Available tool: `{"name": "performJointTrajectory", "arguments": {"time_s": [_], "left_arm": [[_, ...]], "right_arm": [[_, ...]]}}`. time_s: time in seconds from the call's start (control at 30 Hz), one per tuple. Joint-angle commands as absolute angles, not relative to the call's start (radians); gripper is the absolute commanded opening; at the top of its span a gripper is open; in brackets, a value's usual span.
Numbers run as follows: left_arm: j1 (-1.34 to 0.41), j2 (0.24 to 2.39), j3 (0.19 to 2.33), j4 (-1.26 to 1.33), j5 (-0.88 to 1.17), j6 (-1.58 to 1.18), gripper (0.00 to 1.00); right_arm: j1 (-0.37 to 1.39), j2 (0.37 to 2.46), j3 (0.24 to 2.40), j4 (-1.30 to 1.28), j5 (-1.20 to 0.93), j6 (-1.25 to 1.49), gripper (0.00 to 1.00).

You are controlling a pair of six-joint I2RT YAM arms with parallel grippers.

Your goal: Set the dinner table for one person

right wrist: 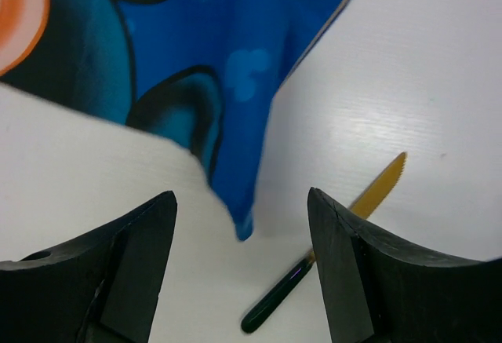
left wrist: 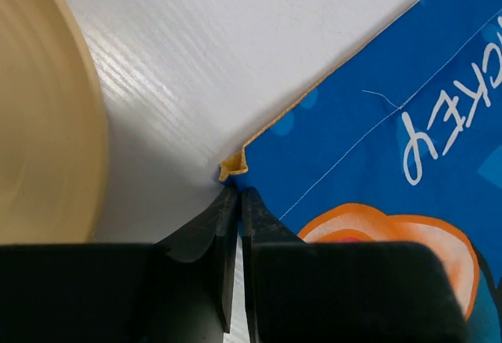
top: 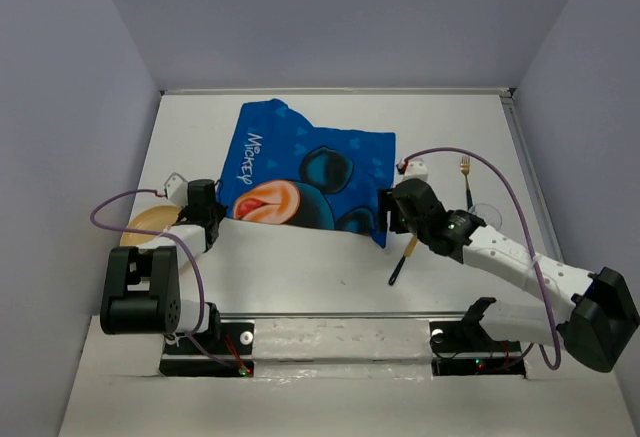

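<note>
The white dinner table [top: 300, 277] carries a crumpled blue Mickey-print placemat [top: 300, 172]. My left gripper [top: 207, 207] sits at the mat's near-left corner. In the left wrist view the left gripper [left wrist: 239, 194] is shut, with the mat's yellow-backed corner [left wrist: 233, 166] curling out at its fingertips. My right gripper [top: 392, 212] is open over the mat's near-right corner. In the right wrist view that corner [right wrist: 245, 225] lies between the spread jaws of the right gripper [right wrist: 241, 198], untouched. A gold knife with a dark handle [top: 404, 257] lies just right of that corner and also shows in the right wrist view [right wrist: 376, 190].
A tan plate [top: 150, 225] lies at the table's left edge beside the left gripper, and its rim fills the left of the left wrist view [left wrist: 47, 123]. A gold fork with a dark handle [top: 466, 179] lies at the right. Grey walls enclose the table.
</note>
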State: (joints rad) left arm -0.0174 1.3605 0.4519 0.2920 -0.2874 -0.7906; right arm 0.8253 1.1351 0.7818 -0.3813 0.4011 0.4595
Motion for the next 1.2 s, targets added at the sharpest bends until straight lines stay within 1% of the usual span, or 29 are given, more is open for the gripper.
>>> {"name": "performJointTrajectory", "arguments": {"time_s": [0.0, 0.03, 0.07, 0.13, 0.3, 0.33, 0.37, 0.43, 0.53, 0.7, 0.8, 0.9, 1.03, 1.1, 1.13, 1.17], "left_arm": [[-0.008, 1.338, 0.448, 0.376, -0.293, -0.775, 0.12], [-0.008, 1.324, 0.448, 0.377, -0.293, -0.767, 0.05], [-0.008, 1.315, 0.451, 0.38, -0.288, -0.758, 0.0], [-0.008, 1.28, 0.456, 0.382, -0.253, -0.746, 0.0], [-0.008, 1.163, 0.465, 0.371, -0.16, -0.749, 0.0], [-0.008, 1.117, 0.465, 0.365, -0.149, -0.75, 0.0], [-0.008, 1.097, 0.463, 0.354, -0.132, -0.747, 0.0], [-0.008, 1.053, 0.456, 0.344, -0.115, -0.735, 0.0], [-0.008, 0.932, 0.433, 0.318, -0.103, -0.727, 0.0], [-0.008, 0.809, 0.422, 0.279, -0.074, -0.713, 0.0], [-0.008, 0.784, 0.428, 0.273, -0.042, -0.707, 0.0], [-0.008, 0.772, 0.439, 0.268, -0.005, -0.706, 0.0], [-0.008, 0.75, 0.451, 0.265, 0.075, -0.706, 0.0], [-0.008, 0.746, 0.46, 0.259, 0.093, -0.703, 0.0], [-0.008, 0.741, 0.463, 0.256, 0.11, -0.701, 0.0], [-0.008, 0.736, 0.468, 0.252, 0.118, -0.696, 0.0]], "right_arm": [[0.668, 1.135, 0.752, -0.258, 0.289, 0.434, 0.73], [0.619, 1.137, 0.749, -0.243, 0.275, 0.428, 0.73], [0.597, 1.152, 0.749, -0.221, 0.243, 0.42, 0.73], [0.56, 1.184, 0.768, -0.213, 0.221, 0.42, 0.73], [0.473, 1.352, 0.801, -0.144, 0.169, 0.439, 0.72], [0.459, 1.379, 0.816, -0.137, 0.164, 0.443, 0.67], [0.448, 1.405, 0.827, -0.124, 0.158, 0.449, 0.65], [0.439, 1.454, 0.856, -0.114, 0.152, 0.452, 0.63], [0.439, 1.57, 0.923, -0.092, 0.158, 0.472, 0.56], [0.43, 1.713, 1.04, -0.071, 0.129, 0.508, 0.57], [0.43, 1.776, 1.068, -0.054, 0.123, 0.526, 0.57], [0.43, 1.828, 1.084, -0.057, 0.156, 0.535, 0.51], [0.43, 1.865, 1.107, -0.057, 0.201, 0.534, 0.21], [0.41, 1.888, 1.137, -0.061, 0.207, 0.514, 0.15], [0.41, 1.911, 1.17, -0.061, 0.207, 0.506, 0.02], [0.394, 1.925, 1.192, -0.064, 0.204, 0.499, 0.0]]}}
